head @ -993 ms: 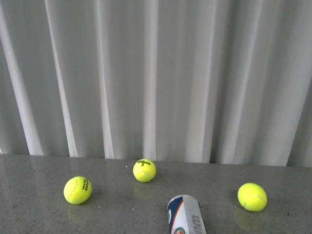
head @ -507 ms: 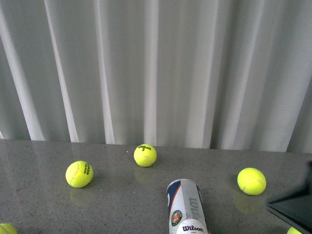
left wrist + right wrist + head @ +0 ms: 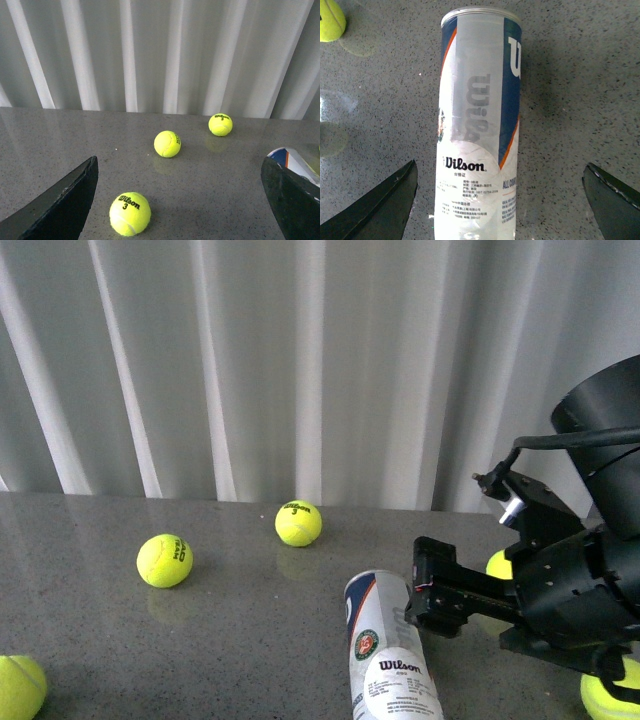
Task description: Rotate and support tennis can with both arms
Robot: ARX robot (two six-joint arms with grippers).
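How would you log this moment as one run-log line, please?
tennis can: on its side on table | right claw: open, above can, not touching | left claw: open, away from can

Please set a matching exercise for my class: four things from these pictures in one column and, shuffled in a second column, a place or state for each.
Things
1. tennis can
2. right gripper
3. far ball
4. near-left ball

Places or states
A. open, beside the can
B. cut off by the front view's edge
C. lying on its side
D. closest to the curtain

Pairs: 1-C, 2-A, 3-D, 4-B
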